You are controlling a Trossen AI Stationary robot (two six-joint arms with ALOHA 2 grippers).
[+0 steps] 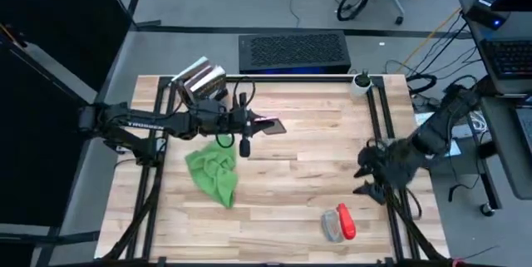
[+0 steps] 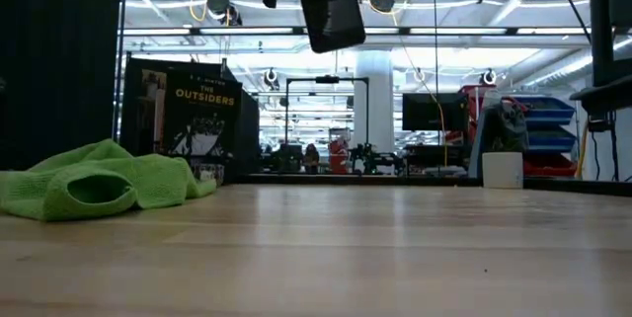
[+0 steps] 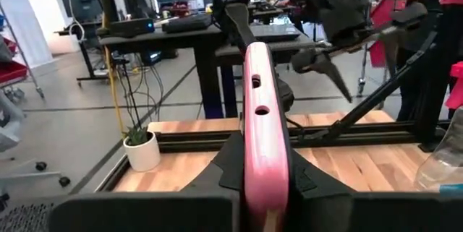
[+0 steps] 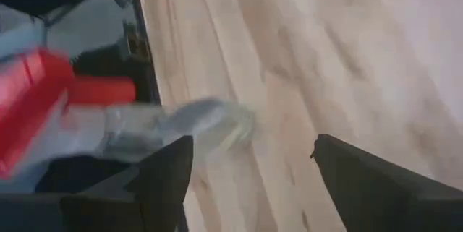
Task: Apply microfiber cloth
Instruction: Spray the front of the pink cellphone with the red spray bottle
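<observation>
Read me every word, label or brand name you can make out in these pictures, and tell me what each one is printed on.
"THE OUTSIDERS": white letters on the dark book standing near the table's far edge, low view.
"TROSSEN": white lettering along the dark left arm, high view; small, only just legible.
The clear spray bottle with red trigger shows no readable label.
The bright green microfiber cloth carries no text.
Other signs in the room behind are too small to read.

Overhead and table-level views share green cloth (image 1: 213, 172) — wrists close, perhaps.

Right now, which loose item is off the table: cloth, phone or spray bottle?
The phone, clamped in the left gripper. The green cloth and spray bottle lie on the table.
</observation>
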